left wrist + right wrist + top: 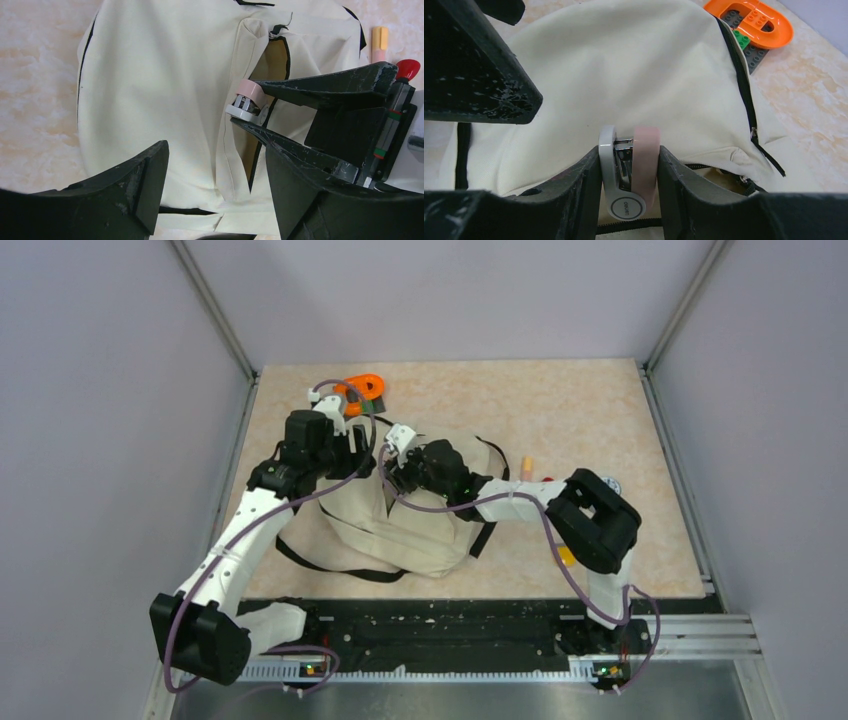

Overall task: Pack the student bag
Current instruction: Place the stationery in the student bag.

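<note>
Large beige soft-fabric backpack (400, 525) w/ black straps and black zip lines lies slumped mid-tabletop (600, 410), just ahead of the arm bases; right jaws are clamped on a small pink-and-white stapler (628, 175) w/ metal insides, one finger on each flat side, its end poking out past the fingertips; stapler sits at the backpack's open zip slit, a darker tan inside showing in the gap; can't tell if it touches the fabric; left jaws stand wide w/ nothing btwn them, hovering over the backpack's plain panel just beside the slit, facing the right jaws; past the backpack's far edge, an orange curved plastic toy piece (754, 25) on a grey studded plate w/ a green brick; to the backpack's right, a peach marker pen (379, 42) and a red rounded knob-like thing (407, 67), both on the tabletop near it.
</note>
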You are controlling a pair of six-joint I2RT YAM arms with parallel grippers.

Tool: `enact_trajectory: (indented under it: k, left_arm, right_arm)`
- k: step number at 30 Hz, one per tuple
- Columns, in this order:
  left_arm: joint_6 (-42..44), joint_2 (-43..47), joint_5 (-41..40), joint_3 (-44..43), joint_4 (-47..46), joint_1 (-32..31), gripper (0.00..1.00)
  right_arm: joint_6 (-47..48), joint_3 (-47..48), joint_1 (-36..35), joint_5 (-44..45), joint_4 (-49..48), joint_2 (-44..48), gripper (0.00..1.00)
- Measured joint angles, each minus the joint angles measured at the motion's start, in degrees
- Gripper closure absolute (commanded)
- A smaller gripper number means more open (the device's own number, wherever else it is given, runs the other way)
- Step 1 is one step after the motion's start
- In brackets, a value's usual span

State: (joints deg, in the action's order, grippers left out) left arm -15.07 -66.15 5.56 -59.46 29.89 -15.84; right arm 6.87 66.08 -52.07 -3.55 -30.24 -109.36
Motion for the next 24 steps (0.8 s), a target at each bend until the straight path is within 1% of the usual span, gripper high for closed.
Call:
enact_trajectory:
  k: [4,9,15,19,24]
  left_arm:
    - [0.0,0.0,0.0,0.0,0.0,0.0,0.24]
    - [0.0,0.0,0.0,0.0,0.0,0.0,0.24]
    - [0.0,0.2,0.1,0.0,0.0,0.0,0.24]
    - [0.0,0.4,0.1,0.0,0.0,0.0,0.24]
    - [0.0,0.4,0.1,0.0,-0.1,0.0,0.24]
  right_arm:
    - [1.7,0.0,0.0,0.3,1.4,0.0,0.58]
    - [4.9,0.6,0.0,1.6,8.4,0.0,0.58]
    - [7.4,3.8,0.0,3.2,15.3,0.0,0.58]
    - [7.7,5.0,0.0,3.1,16.4,0.0,0.59]
    - [8.6,5.9,0.0,2.8,15.6,-0.9,0.59]
